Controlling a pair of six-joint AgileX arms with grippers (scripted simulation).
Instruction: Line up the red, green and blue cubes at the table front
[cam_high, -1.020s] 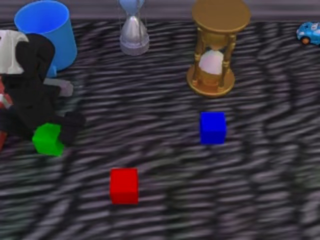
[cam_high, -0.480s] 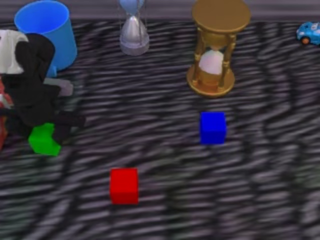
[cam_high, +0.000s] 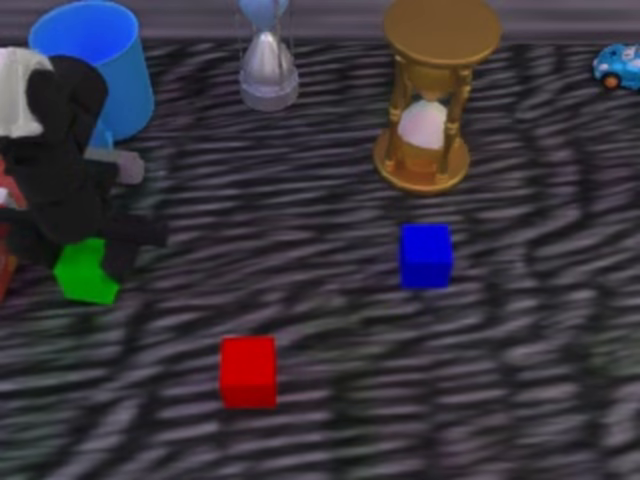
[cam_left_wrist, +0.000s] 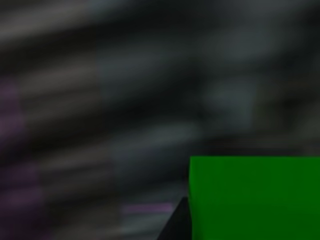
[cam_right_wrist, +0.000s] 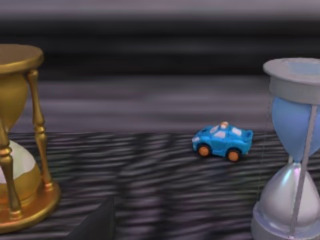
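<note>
We count 3 cubes, 2 hourglasses, 1 mug and 1 toy car on the table (cam_high: 330, 300). At far left stands the blue mug (cam_high: 95, 60). Our left gripper (cam_high: 95, 262) sits at the left edge, in front of the mug, over the green cube (cam_high: 85, 272); whether its fingers clamp the cube cannot be told. The green cube sits rotated, edges skewed to the table edges. The red cube (cam_high: 248, 371) lies near, left of centre, edges square. The silver hourglass (cam_high: 268, 60) and gold hourglass (cam_high: 435, 95) stand upright at the far side. The blue cube (cam_high: 426, 255) lies square, right of centre. The toy car (cam_high: 616, 66) sits far right. Our right gripper is not visible.
</note>
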